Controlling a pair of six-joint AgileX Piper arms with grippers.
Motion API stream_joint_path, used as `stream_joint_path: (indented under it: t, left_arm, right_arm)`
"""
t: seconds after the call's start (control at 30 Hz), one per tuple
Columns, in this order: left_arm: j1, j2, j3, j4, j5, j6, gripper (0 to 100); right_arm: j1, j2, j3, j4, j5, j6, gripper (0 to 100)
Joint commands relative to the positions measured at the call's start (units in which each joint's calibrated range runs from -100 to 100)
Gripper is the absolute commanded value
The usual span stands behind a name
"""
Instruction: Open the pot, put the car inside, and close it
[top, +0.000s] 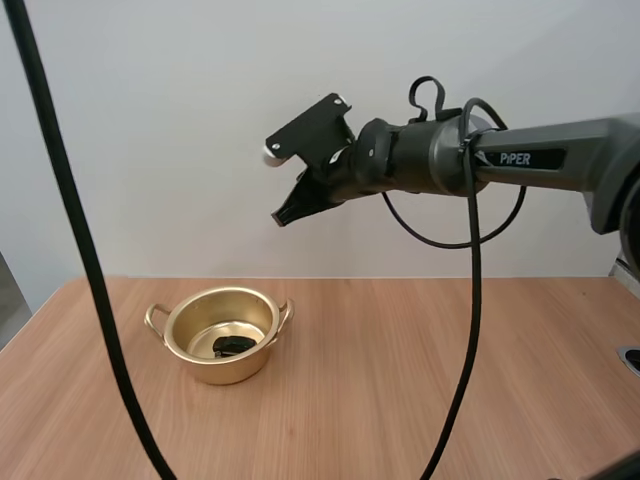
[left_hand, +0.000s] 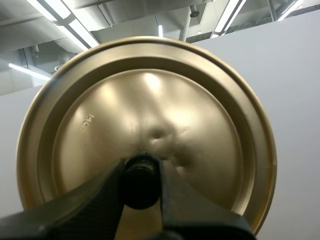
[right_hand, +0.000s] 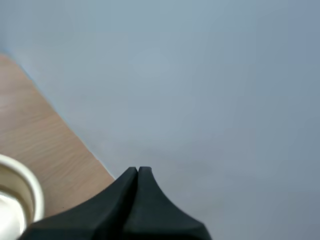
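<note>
The pot stood open on the wooden table, a gold-coloured pan with two side handles. Inside the pot, on its bottom, lay the car, a dark shape too small to make out in detail. The lid was off the pot; the left wrist view showed it gold like the pot, round, with a raised edge running round it and one broad face turned to the camera. The left gripper held that lid by the black knob at its middle: its two black fingers stood one on each side of the knob and pinched it between their tips. How far the lid hung from the pot, and on which side of it, could not be told. The right gripper hung in the air well above the pot and a little to the pot's right in the high view, its arm reaching in from the right and its tips slanting down towards the pot's side of the table. Its jaws were closed on nothing: in the right wrist view they lay together as one dark wedge, and beyond them a pale curve of the pot showed on the table, near the table's far edge where it met the plain wall
</note>
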Motion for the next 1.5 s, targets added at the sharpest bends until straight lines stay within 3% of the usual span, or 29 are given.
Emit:
stream_joint_path:
  t: [0.0, 0.27, 0.4, 0.7, 1.07, 1.27, 1.47]
  left_arm:
    - [0.06, 0.0, 0.0, 0.0, 0.1, 0.0, 0]
    - [0.06, 0.0, 0.0, -0.1, 0.1, 0.0, 0]
    - [0.06, 0.0, 0.0, -0.3, 0.1, 0.0, 0]
    - [0.06, 0.0, 0.0, -3.5, 0.1, 2.1, 0]
    - [0.06, -1.0, 0.1, -4.5, -2.2, 2.1, 0]
    - [0.06, -5.3, 0.1, -5.9, -4.1, 2.1, 0]
    - [-0.08, -7.4, 0.1, -5.5, -1.6, 3.1, 0]
  right_arm:
    - [-8.5, -0.3, -0.1, 0.8, 0.0, 3.0, 0]
    - [-19.9, -4.1, 0.9, 7.3, 0.1, 3.7, 0]
    - [-22.1, -10.2, 5.6, 10.5, -4.8, 0.7, 0]
    - [-21.2, -30.0, 19.9, 17.3, -9.7, -0.7, 0]
    - [-13.7, -54.2, 35.3, 18.3, -9.2, -7.5, 0]
    - [-13.7, -63.2, 36.0, 21.4, 9.8, -7.5, 0]
    - [-16.6, -64.0, 38.5, 26.7, 0.4, -7.5, 0]
